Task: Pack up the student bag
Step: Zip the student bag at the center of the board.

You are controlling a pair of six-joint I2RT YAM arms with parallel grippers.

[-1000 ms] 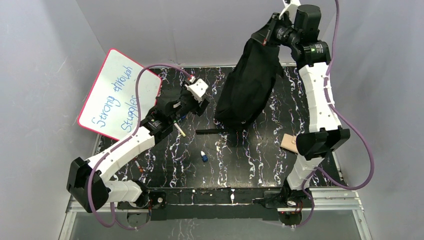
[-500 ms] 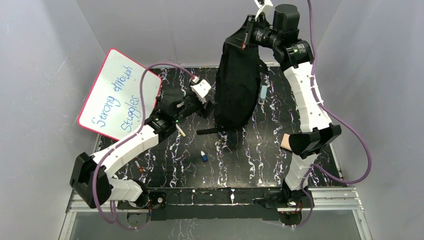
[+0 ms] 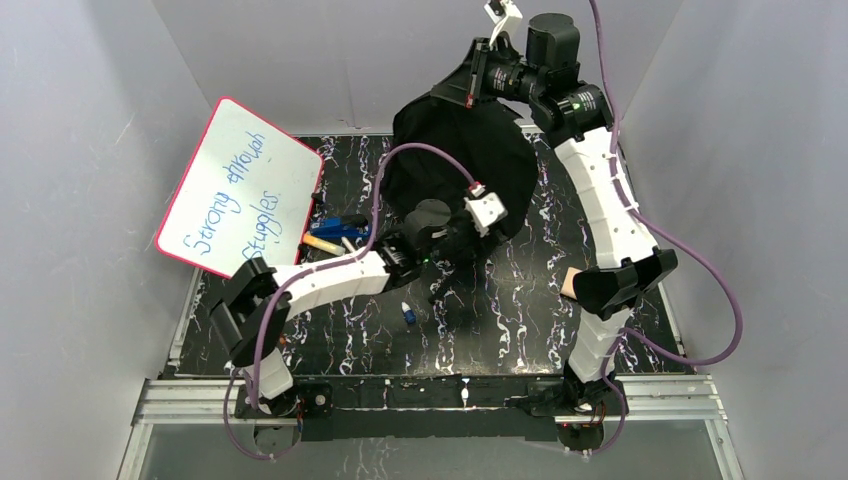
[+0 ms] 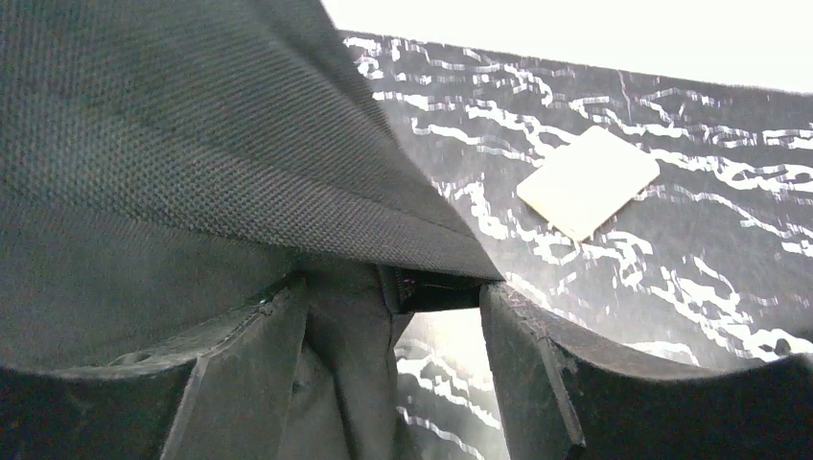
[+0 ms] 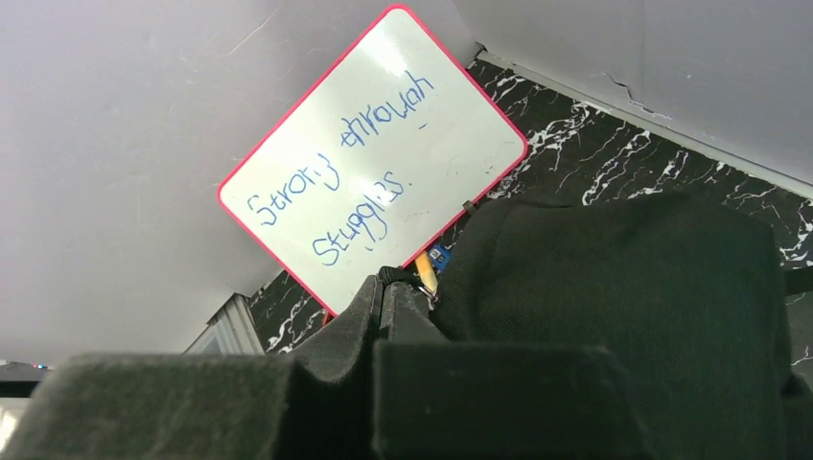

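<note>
Student bag [image 3: 450, 150] has swung left, right pincer [image 5: 383, 326] clamped on its top; left pincer [image 4: 393, 364] moved against it, spread open

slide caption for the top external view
Right gripper holds the black student bag by its top; open left gripper at its lower edge.

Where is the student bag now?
Top view: the student bag hangs from the right gripper over the far centre of the table, its lower end by the left gripper.
</note>
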